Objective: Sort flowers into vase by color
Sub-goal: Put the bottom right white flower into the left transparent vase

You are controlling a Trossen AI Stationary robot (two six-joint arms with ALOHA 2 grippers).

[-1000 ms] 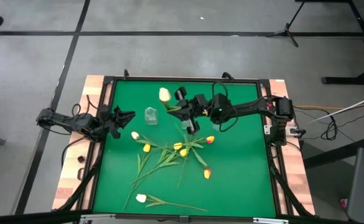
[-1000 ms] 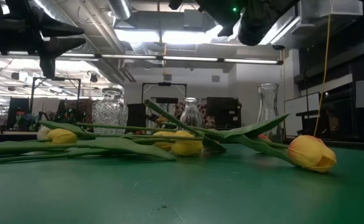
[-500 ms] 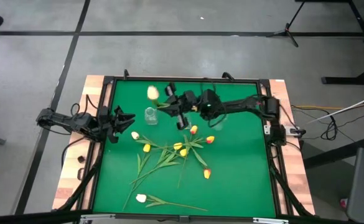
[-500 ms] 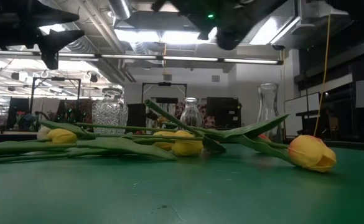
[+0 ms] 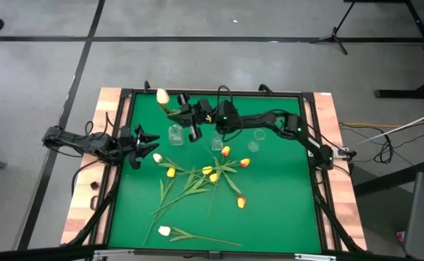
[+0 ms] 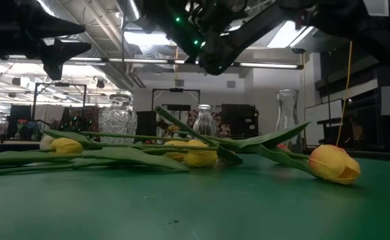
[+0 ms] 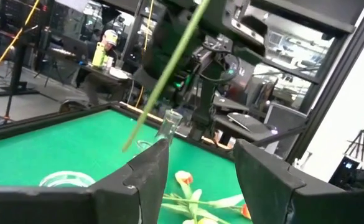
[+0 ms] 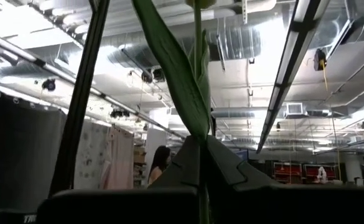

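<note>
Green felt surface (image 5: 269,210) carries loose tulips (image 5: 212,174) while the right gripper (image 5: 185,112), fingers pinched on a white tulip's (image 5: 161,96) light, bendable stem, hovers near the small glass vase (image 5: 175,133); the left gripper (image 5: 148,141) waits with fingers spread.

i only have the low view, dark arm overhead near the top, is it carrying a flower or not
Observer: Yes. The right gripper is shut on a white tulip, clamped by its stem.
Operator: where over the table is it
Observer: Near the far edge, just beyond the leftmost small glass vase, bud toward the far left corner.
Operator: and the other arm
Observer: The left gripper is open and empty at the left side, close to a white tulip on the mat.
</note>
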